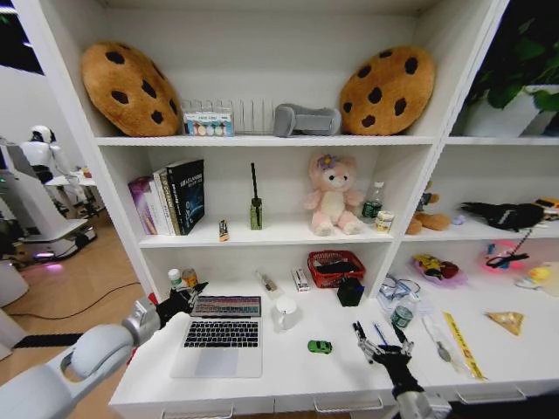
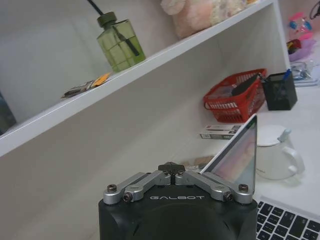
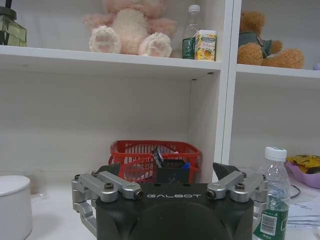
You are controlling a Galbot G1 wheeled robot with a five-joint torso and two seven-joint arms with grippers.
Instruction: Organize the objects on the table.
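An open silver laptop [image 1: 223,334] sits on the left part of the white table [image 1: 293,371]. My left gripper [image 1: 181,303] hovers at the left edge of the laptop's lid [image 2: 239,155], shut, with nothing seen between its fingers. A tiny green toy car [image 1: 320,346] lies right of the laptop. My right gripper [image 1: 382,351] is open well above the table's front, right of the car. A blue pen [image 1: 381,333] lies beside it and a small clear bottle [image 1: 402,314] stands just behind. In the right wrist view that gripper [image 3: 166,171] faces the shelves, with the bottle [image 3: 272,200] close by.
A white lidded mug [image 1: 285,312] stands right of the laptop screen. A red basket [image 1: 335,267] and a black pen holder [image 1: 350,291] sit at the back under the shelf. A spoon [image 1: 437,342] and a yellow ruler [image 1: 462,345] lie further right. Shelves rise behind.
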